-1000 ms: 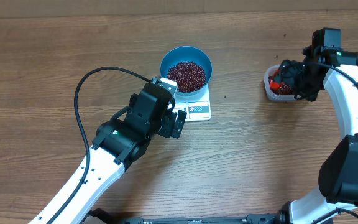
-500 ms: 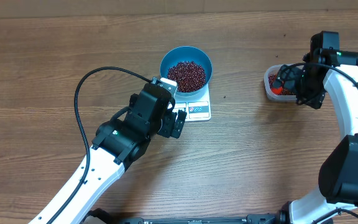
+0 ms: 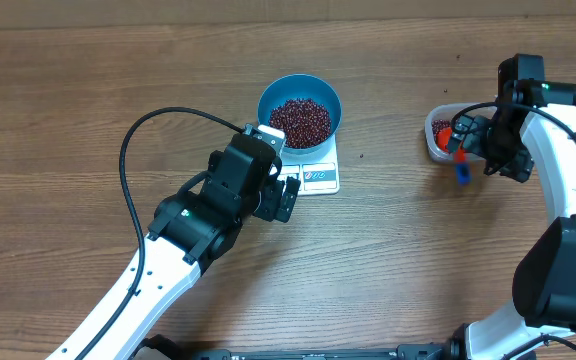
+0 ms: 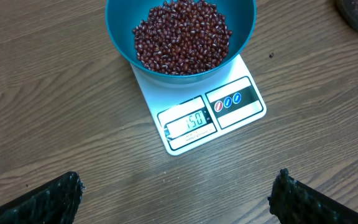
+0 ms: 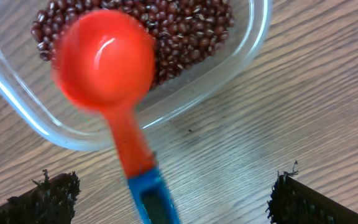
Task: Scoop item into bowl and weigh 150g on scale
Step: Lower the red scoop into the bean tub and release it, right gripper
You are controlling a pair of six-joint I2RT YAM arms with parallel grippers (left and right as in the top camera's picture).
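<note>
Round bright blue plastic bowl (image 4: 120, 28) sits on the small flat white digital scale (image 4: 211, 115), heaped with small dark red beans (image 4: 182, 34). The display (image 4: 194, 121) reads 150, so the target looks met.

Left jaws: spread wide, empty, hovering just in front of the scale.

Right jaws: spread wide, gripping nothing.

Red plastic scoop with blue handle tip (image 5: 124, 134) lies beneath the right jaws. Its cup is in the clear plastic tub (image 5: 247, 50). The handle's long axis runs out over the tub wall toward the wrist, between the jaws. Right arm is far nearer.
</note>
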